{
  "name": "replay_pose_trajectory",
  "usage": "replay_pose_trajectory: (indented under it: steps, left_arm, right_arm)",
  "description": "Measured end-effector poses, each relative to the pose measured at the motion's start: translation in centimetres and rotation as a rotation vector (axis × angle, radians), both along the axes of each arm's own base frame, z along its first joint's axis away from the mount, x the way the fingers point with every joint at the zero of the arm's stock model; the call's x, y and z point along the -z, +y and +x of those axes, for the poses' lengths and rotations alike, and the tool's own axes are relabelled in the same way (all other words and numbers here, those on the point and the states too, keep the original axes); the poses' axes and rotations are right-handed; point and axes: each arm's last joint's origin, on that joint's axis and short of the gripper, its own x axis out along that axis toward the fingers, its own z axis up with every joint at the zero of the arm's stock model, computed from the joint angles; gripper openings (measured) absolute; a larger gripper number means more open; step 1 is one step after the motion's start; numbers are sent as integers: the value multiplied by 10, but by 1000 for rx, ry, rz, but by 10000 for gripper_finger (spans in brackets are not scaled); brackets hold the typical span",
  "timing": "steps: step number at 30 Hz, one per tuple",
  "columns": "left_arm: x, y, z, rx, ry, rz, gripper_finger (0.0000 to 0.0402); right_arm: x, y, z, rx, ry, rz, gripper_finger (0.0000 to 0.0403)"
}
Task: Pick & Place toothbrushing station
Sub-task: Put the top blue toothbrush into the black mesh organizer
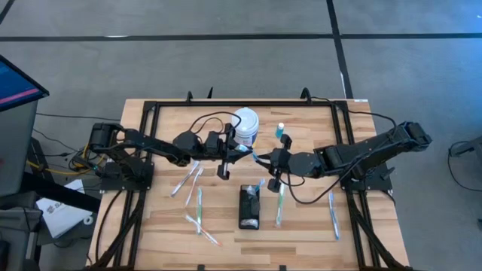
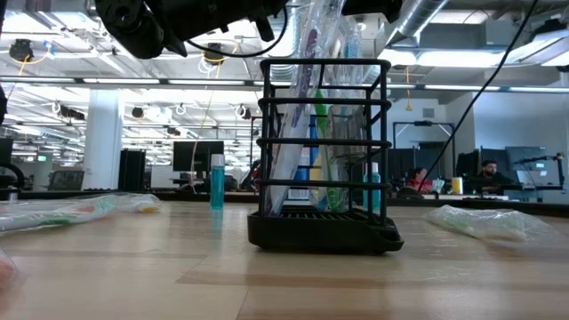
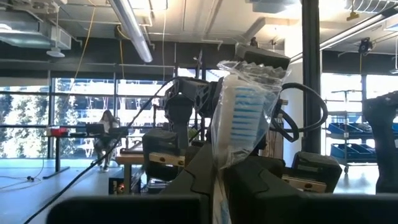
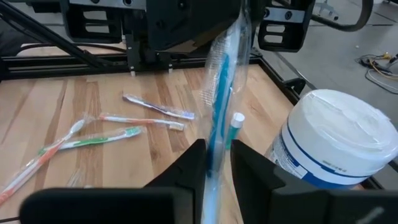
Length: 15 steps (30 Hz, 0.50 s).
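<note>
Low view | toothbrushing station (image 2: 324,222): black wire rack; upright; wrapped toothbrushes (image 2: 307,133) inside

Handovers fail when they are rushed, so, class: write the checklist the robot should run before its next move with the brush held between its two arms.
1. Grip: left fingers shut on the wrapped brush: ok.
2. Whether the right arm holds it too: cannot tell.
3. Brush lifted off the table: ok.
4. Holder upright on the table: ok.
5. Free slot in the holder, which already has brushes in it: cannot tell.
6. Tub clear of the way to the holder: cannot tell; it stands close by the left arm.
</note>
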Motion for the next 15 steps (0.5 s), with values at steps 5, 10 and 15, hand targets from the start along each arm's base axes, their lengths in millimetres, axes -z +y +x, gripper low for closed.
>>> replay_pose_trajectory:
  steps: [5,10,15]
  left_arm:
    - [-3,0,-3,1,52,0,8]
    - [-12,-1,-12,6,140,-2,8]
    - [-15,-1,-20,13,239,-7,9]
  right_arm:
    - [0,0,0,0,0,0,66]
    - [0,0,0,5,1,-3,67]
    - [0,-1,0,10,-1,-5,67]
